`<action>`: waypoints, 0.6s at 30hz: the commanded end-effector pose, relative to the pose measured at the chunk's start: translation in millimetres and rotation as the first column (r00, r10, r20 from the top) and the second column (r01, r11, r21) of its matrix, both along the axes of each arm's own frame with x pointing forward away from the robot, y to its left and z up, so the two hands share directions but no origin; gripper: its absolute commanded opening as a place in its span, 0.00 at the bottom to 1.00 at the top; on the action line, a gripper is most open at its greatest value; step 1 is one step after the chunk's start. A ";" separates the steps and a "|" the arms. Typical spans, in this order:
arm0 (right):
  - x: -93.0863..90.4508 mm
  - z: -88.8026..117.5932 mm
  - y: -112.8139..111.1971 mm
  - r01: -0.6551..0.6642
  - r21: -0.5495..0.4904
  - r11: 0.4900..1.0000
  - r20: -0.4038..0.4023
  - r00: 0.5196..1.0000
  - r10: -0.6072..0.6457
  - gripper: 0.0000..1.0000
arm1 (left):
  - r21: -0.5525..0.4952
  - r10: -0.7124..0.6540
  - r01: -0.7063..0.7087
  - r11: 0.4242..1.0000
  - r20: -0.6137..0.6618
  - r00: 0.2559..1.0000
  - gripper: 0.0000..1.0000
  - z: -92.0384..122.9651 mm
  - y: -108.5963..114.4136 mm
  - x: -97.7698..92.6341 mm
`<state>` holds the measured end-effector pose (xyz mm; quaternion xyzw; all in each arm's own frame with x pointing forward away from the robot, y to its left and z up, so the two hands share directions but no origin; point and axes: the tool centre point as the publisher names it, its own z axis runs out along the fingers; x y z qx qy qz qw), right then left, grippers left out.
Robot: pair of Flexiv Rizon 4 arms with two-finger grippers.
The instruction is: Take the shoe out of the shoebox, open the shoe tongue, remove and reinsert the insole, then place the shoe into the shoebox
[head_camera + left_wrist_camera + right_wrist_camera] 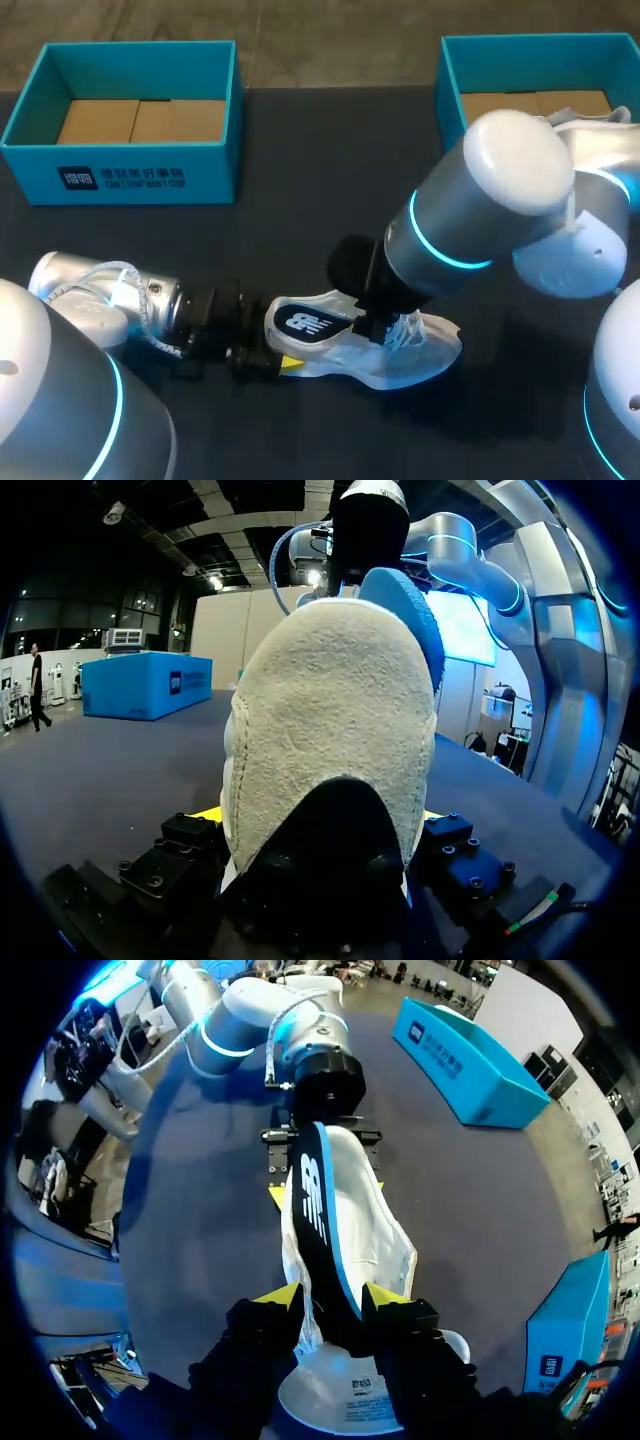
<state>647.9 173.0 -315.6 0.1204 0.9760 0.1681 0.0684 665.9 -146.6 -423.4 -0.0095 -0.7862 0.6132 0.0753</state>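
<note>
Some of shoe (432, 345) hides under R arm (480, 220); L pincer (318, 816) tips barely show.

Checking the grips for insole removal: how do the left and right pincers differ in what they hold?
The left pincer clamps the white shoe at its heel; the right pincer grips the dark, blue-edged insole. The left pincer lies level, the right pincer points down. Neither is shut.

The shoe (330, 710) has a rough, suede-like heel (napped cloth). The table (300, 140) is matt, the left box (140, 178) smooth card, the right arm (505, 165) a satin-smooth shell.
</note>
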 end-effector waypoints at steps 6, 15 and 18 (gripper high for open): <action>10.4 1.1 7.4 -0.026 0.059 0.998 -0.110 0.993 0.033 0.36 | 0.002 0.001 -0.001 1.000 0.000 1.000 0.00 -3.9 0.4 1.1; 9.0 -5.9 22.1 -0.064 0.071 0.995 -0.206 0.976 0.077 0.40 | 0.002 0.001 -0.001 1.000 0.000 1.000 0.00 -3.9 0.4 1.1; 10.2 -6.9 25.5 -0.075 0.075 0.994 -0.209 0.974 0.089 0.44 | 0.002 0.001 -0.001 1.000 0.000 1.000 0.00 -3.9 0.4 1.1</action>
